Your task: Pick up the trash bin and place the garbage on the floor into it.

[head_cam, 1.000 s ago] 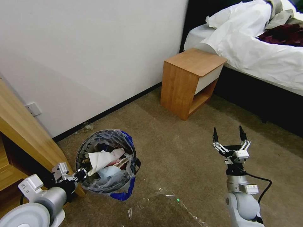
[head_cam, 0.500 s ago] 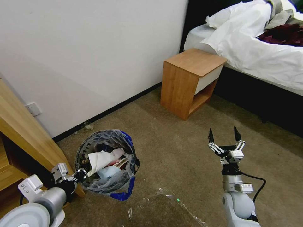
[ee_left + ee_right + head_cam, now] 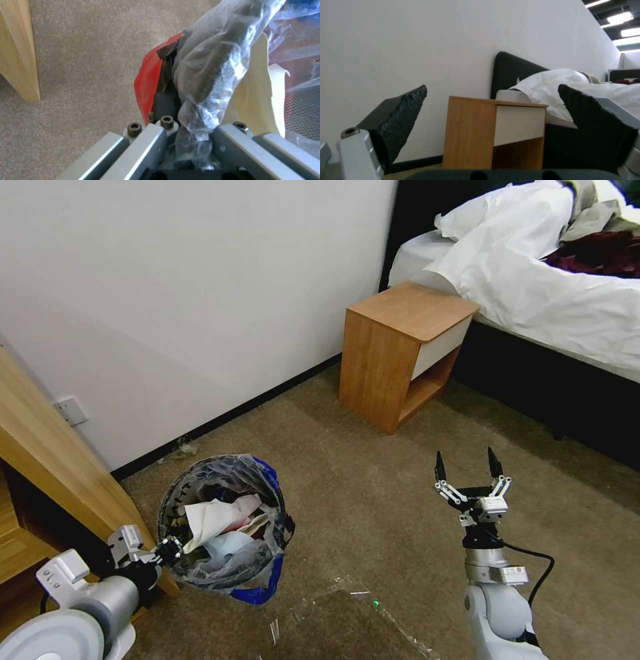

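The trash bin, lined with a clear crinkly bag with blue strips, is at the lower left of the head view beside a wooden cabinet. It holds garbage: a white tissue, a pale blue mask and other scraps. My left gripper is shut on its near rim. The left wrist view shows the red bin wall and bunched bag pinched between the fingers. My right gripper hangs open and empty over bare carpet, right of the bin; its fingertips stand wide apart.
A wooden nightstand stands against the wall beside a bed at the back right. A wooden cabinet is at the left. A small scrap lies by the baseboard. Clear tape lines cross the floor.
My right gripper has drifted a little to the left, still open. The bin and left gripper have shifted only very slightly left.
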{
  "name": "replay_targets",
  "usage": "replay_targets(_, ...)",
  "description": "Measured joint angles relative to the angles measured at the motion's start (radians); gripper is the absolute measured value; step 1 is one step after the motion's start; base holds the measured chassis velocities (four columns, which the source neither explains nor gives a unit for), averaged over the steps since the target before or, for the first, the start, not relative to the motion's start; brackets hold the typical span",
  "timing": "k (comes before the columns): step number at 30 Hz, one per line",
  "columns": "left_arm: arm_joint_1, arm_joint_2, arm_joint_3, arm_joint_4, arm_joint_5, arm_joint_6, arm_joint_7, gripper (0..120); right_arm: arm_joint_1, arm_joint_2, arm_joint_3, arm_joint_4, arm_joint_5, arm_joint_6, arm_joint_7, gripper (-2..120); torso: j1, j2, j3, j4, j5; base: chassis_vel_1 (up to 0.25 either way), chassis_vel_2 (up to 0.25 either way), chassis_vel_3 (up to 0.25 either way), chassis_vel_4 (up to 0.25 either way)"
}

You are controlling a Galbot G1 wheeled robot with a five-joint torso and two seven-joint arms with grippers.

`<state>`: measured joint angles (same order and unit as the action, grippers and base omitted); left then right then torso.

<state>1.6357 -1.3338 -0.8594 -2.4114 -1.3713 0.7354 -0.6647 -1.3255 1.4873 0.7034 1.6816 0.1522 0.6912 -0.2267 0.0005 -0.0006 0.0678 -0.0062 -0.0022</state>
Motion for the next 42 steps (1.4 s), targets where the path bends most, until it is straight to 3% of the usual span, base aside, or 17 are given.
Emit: replay_targets(42, 0.02, -0.022, 0.005, -0.013, 0.022, 0.0, 0.0, 0, -0.026, 0.027, -0.023, 0.03, -0.011, 0.005, -0.006, 100, 0.0, 0.0, 0.0, 0.0, 0.0001, 0.0, 0.0, 0.0, 0.0)
